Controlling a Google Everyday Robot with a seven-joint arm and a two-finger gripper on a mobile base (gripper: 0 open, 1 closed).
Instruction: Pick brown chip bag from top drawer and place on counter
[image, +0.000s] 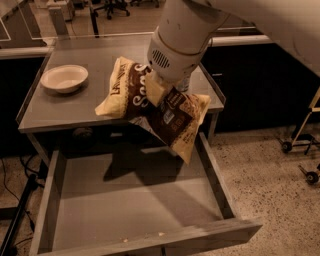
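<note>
The brown chip bag (150, 107) hangs in the air, crumpled in its dark middle, with cream-yellow ends sticking out left and lower right. My gripper (159, 91) is shut on the bag's middle, under the big white wrist of the arm. The bag hovers over the front edge of the counter (60, 110) and the back of the top drawer (125, 200), which is pulled wide open below it. The bag's shadow falls on the drawer floor.
A white bowl (64, 78) sits on the counter's left side. Dark cabinets with a white rail (240, 40) run behind the table. Wheeled stand feet (300, 150) are on the speckled floor at right. Cables (15, 200) lie at left.
</note>
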